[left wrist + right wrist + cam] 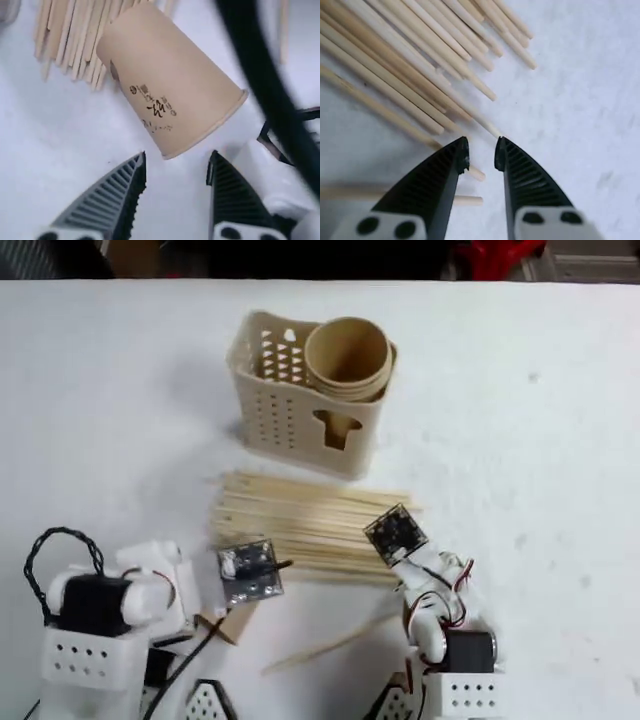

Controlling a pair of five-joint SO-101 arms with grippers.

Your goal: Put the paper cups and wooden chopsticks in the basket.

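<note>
A cup [165, 80] lies on its side on the table [520, 440], its open rim just ahead of the left gripper [175, 167] and its base toward the chopsticks [70, 35] beyond. The left gripper is spread wide, with nothing between its fingers and no visible contact with the cup. A black cable [255, 65] crosses beside the cup in that view. The right gripper [481, 152] hovers at the edge of the chopstick pile, over the stick ends. Its fingers are parted only narrowly and grasp nothing, though one stick's end lies just beside a fingertip. In the high view the pile lies between the arms and the basket [300, 425], which stands upright farther back with stacked cups [345, 355] in the side toward the right arm. One loose chopstick [330, 643] lies apart from the pile, near the right arm's base. Bare table stretches to the right of the pile and basket and back to the far edge.
</note>
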